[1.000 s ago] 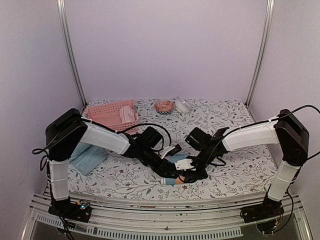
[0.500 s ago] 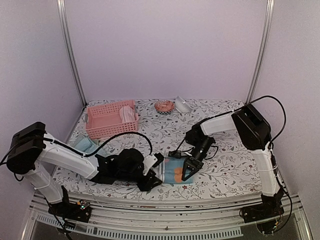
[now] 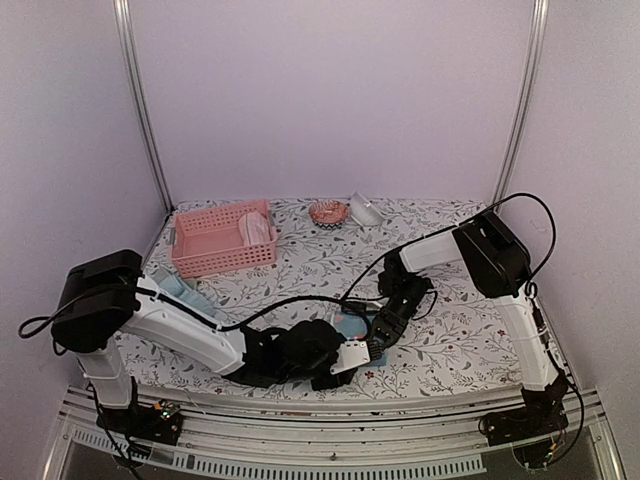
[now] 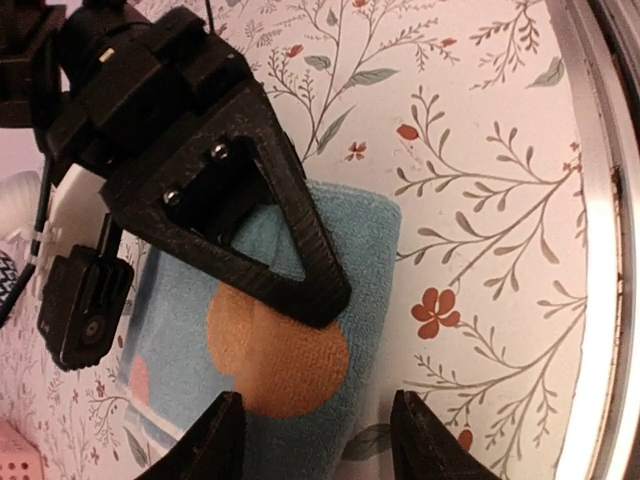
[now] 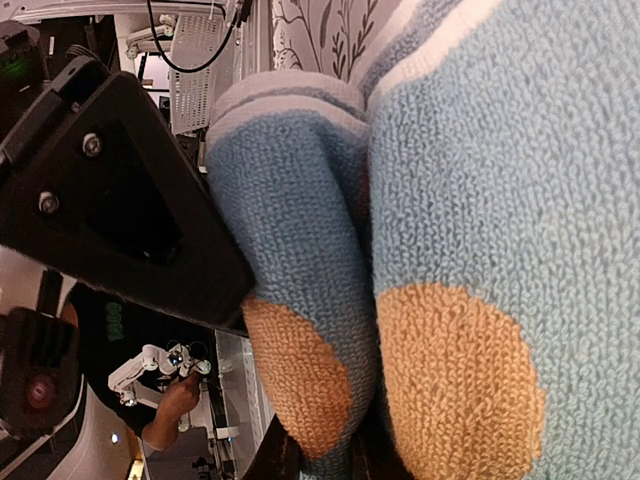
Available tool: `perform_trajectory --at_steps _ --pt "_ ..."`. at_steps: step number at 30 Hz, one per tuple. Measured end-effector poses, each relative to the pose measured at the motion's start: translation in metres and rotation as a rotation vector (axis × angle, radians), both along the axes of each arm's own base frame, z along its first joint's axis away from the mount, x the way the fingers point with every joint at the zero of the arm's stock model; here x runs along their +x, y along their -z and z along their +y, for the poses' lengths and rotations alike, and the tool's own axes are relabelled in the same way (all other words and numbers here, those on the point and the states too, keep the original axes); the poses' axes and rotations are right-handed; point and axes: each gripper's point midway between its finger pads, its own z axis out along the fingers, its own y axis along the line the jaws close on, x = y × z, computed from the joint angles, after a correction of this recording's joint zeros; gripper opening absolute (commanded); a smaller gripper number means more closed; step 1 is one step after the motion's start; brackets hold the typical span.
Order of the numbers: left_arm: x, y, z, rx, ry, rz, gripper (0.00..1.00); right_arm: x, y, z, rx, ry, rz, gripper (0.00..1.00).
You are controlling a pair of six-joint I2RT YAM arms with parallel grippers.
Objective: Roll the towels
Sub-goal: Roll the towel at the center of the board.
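Right now we see the light blue towel with orange spots lying near the front edge of the desk, one side folded over on itself. Our right hand is closed, pinching a fold of it from above. Our left hand hovers over one end with fingers apart, gripping nothing. Farther left, the pale teal towel lies beside our left arm, and the pink towel sits in the pink basket
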Motion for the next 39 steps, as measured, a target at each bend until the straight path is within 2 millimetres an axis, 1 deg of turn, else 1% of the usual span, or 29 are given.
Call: perform_trajectory --at_steps 2,4,5,7,8,10,11,13,15,16,17,20,24,25,27,29,31,32,33,35,37,39 --pt "0.004 0.01 -0.004 0.06 0.022 -0.035 0.46 0.0 0.0 0.0 -0.001 0.0 0.001 0.06" --pt "0.009 0.016 -0.01 0.109 0.032 -0.065 0.4 0.0 0.0 -0.001 -0.003 -0.001 0.001 0.06" --pt "0.011 0.02 -0.013 0.128 0.034 -0.077 0.35 0.0 0.0 -0.001 -0.004 -0.001 0.002 0.07" --pt "0.016 0.026 -0.017 0.163 0.03 -0.094 0.28 -0.001 0.0 -0.002 -0.011 -0.002 0.004 0.11" --pt "0.018 0.025 -0.018 0.174 0.027 -0.103 0.26 0.0 0.0 -0.003 -0.014 -0.002 0.006 0.15" --pt "0.018 0.024 -0.019 0.185 0.03 -0.107 0.21 0.0 0.0 -0.005 -0.018 0.004 0.013 0.28" --pt "0.018 0.024 -0.019 0.188 0.032 -0.105 0.19 0.0 -0.001 -0.006 -0.02 0.005 0.016 0.33" --pt "0.017 0.024 -0.02 0.191 0.034 -0.095 0.18 0.002 -0.006 -0.008 -0.008 0.013 0.012 0.36" --pt "0.016 0.023 -0.021 0.194 0.037 -0.075 0.17 0.006 -0.013 -0.012 0.003 0.004 -0.034 0.37" --pt "0.016 0.023 -0.022 0.193 0.037 -0.06 0.17 0.011 -0.017 -0.016 0.006 0.001 -0.073 0.37" --pt "0.016 0.023 -0.022 0.195 0.038 -0.037 0.17 0.017 -0.022 -0.02 0.01 0.007 -0.102 0.37" --pt "0.013 0.02 -0.026 0.185 0.048 0.075 0.17 0.046 -0.043 -0.035 0.035 0.069 -0.21 0.37" --pt "0.01 0.017 -0.029 0.163 0.061 0.292 0.17 0.089 -0.08 -0.061 0.07 0.191 -0.39 0.38" --pt "0.012 0.017 -0.03 0.158 0.06 0.337 0.17 0.096 -0.091 -0.067 0.082 0.219 -0.442 0.39" --pt "0.016 0.018 -0.034 0.137 0.059 0.465 0.18 0.098 -0.114 -0.074 0.118 0.25 -0.53 0.4" --pt "0.021 0.018 -0.038 0.11 0.056 0.583 0.18 0.089 -0.14 -0.077 0.18 0.261 -0.629 0.4" --pt "0.027 0.018 -0.042 0.084 0.055 0.71 0.19 0.07 -0.164 -0.08 0.246 0.255 -0.749 0.43" --pt "0.029 0.019 -0.044 0.075 0.058 0.771 0.19 0.063 -0.168 -0.079 0.257 0.245 -0.773 0.44" --pt "0.03 0.019 -0.045 0.07 0.057 0.818 0.19 0.055 -0.171 -0.078 0.275 0.232 -0.836 0.45" --pt "0.034 0.019 -0.047 0.057 0.055 0.924 0.19 0.04 -0.167 -0.076 0.276 0.192 -0.929 0.46" --pt "0.036 0.02 -0.047 0.044 0.051 1.019 0.19 0.022 -0.153 -0.072 0.26 0.131 -0.997 0.48" --pt "0.038 0.021 -0.046 0.03 0.042 1.099 0.19 0.003 -0.131 -0.064 0.234 0.044 -1.058 0.49"
